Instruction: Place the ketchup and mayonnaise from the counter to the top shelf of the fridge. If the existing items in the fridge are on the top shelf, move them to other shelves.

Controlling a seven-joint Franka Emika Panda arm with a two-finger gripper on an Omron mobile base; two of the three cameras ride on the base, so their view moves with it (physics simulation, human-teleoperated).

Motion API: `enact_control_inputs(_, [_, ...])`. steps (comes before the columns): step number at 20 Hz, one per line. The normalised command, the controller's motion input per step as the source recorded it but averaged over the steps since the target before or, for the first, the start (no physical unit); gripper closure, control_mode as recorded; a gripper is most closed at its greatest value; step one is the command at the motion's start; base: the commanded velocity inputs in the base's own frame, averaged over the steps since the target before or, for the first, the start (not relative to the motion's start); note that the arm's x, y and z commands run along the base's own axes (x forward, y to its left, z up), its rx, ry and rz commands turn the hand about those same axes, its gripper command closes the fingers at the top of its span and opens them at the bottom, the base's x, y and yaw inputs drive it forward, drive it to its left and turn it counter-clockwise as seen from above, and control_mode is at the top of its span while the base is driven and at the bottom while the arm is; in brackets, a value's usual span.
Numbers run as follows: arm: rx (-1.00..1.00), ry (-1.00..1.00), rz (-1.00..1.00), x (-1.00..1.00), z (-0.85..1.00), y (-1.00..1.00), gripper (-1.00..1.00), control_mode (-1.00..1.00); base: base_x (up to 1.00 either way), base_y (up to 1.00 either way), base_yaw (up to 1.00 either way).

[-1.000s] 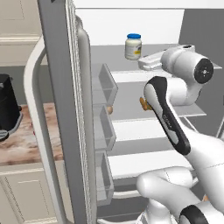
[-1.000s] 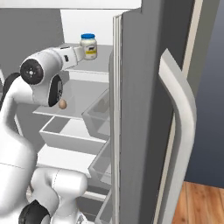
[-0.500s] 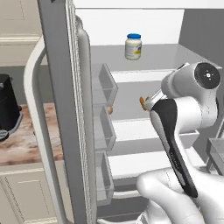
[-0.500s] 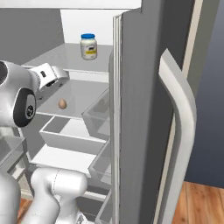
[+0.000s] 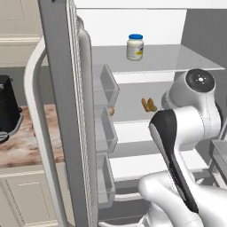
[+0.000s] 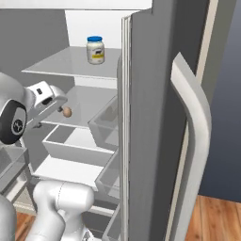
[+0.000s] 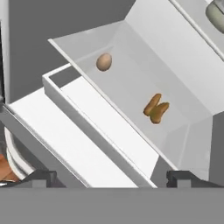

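The mayonnaise (image 5: 135, 46) stands on the top shelf (image 5: 177, 60) of the fridge (image 6: 160, 117); the gripper (image 7: 111, 178), fingers spread wide and empty, faces the shelf below, where two orange-brown lumps (image 7: 155, 109) and what looks like an egg (image 7: 103, 61) lie.

We are in a rendered home kitchen — an open steel fridge (image 5: 62, 111) with white shelves (image 5: 150, 60) holds a mayonnaise jar (image 5: 135, 47); beside it, a marbled counter (image 5: 22, 148) over cream panelled cabinets (image 5: 26, 199) — and a black coffee machine (image 5: 8, 104).
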Motion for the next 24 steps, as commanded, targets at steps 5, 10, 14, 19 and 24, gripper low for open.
enact_control_inputs(5, [0.0, 0.02, 0.0, -0.17, -0.03, -0.01, -1.0, 1.0, -0.8, -0.1, 0.02])
enact_control_inputs(10, [0.0, 0.0, 0.0, 0.0, 0.0, 0.0, -1.0, 1.0, -1.0, -0.07, 0.06])
enact_control_inputs(14, [0.0, 0.0, 0.0, 0.0, 0.0, 0.0, -1.0, 1.0, -1.0, 0.01, 0.03])
enact_control_inputs(19, [0.0, 0.0, 0.0, 0.0, 0.0, 0.0, -1.0, 1.0, -1.0, 0.69, 0.03])
enact_control_inputs(24, [0.0, 0.0, 0.0, 0.0, 0.0, 0.0, -1.0, 1.0, -0.44, 1.0, 0.01])
